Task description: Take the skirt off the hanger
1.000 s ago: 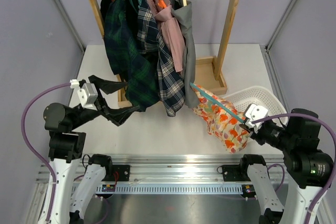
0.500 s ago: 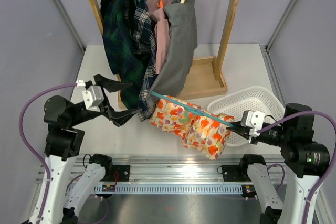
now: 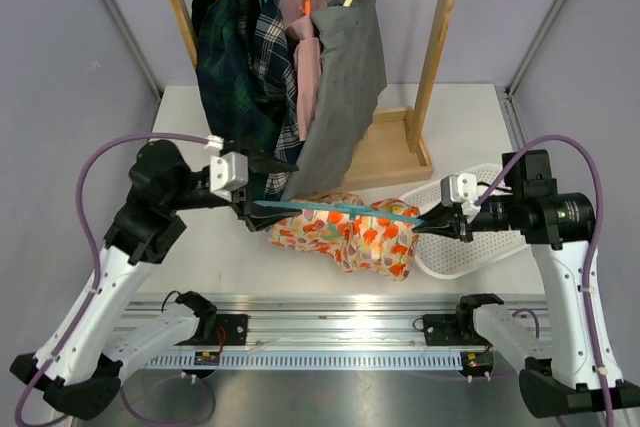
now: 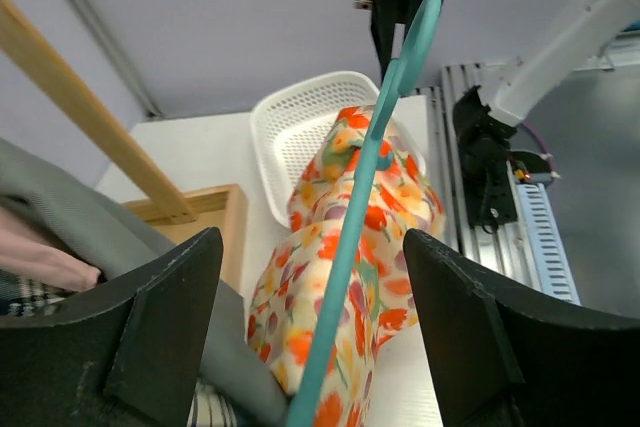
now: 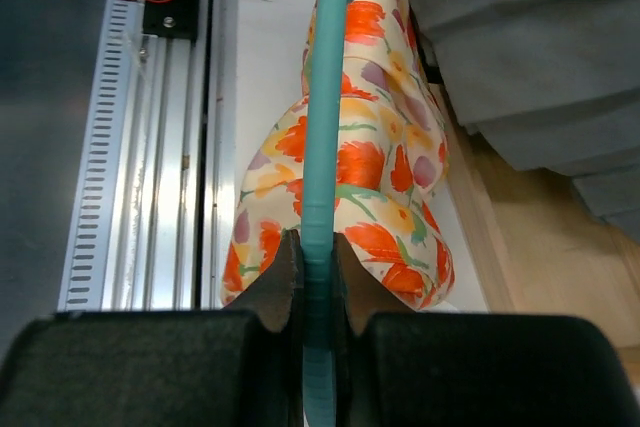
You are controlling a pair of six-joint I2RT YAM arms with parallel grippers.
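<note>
One pincer alone grips anything: your right pincer (image 5: pixel 318 247) is clamped on the teal hanger (image 3: pixel 340 209), while your left pincer (image 4: pixel 312 242) stands spread wide with the hanger's far end running between its fingers (image 4: pixel 150 327), seemingly untouched. The floral skirt (image 3: pixel 350 239) hangs from that hanger, low over the table (image 3: pixel 230 262) just beside the white basket (image 3: pixel 468 252), so if you close the left off-centre you may pinch cloth with the bar or twist the hanger out of the right grip. The top view gives you the whole span between the arms; only the wrist views settle how each pincer stands.
</note>
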